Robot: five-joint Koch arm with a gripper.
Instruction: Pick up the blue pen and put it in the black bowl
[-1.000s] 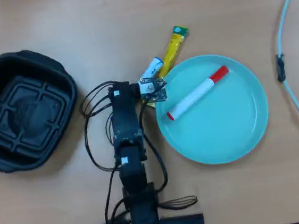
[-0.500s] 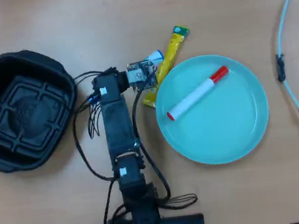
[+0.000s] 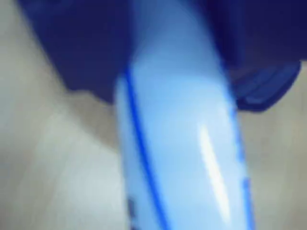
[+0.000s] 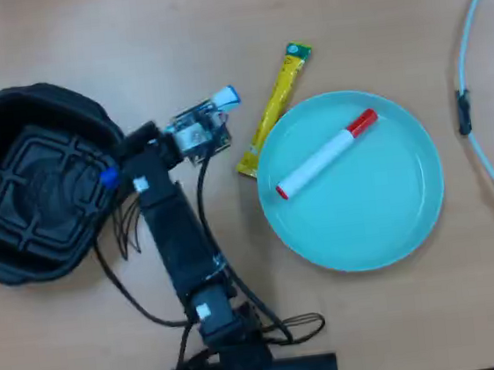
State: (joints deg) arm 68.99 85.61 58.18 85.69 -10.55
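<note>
Overhead view: the black bowl [image 4: 39, 180] sits at the left of the table, the teal plate [image 4: 383, 215] with the red-capped marker [image 4: 325, 154] at the right, the yellow sachet [image 4: 276, 107] between them. The gripper [image 4: 139, 143], clamped on the blue pen [image 4: 223, 97], carries it just beside the bowl's right rim. Wrist view: the barrel fills the frame. Step in hand: transport. Next, judged: carry on over the bowl's middle, then release.

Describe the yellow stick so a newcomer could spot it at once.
Start at the round light-teal plate in the overhead view. Just off its upper-left rim, on the wooden table, lies the slim yellow sachet stick. Only it is yellow with a green tip; the red-capped white marker lies on the plate.
</note>
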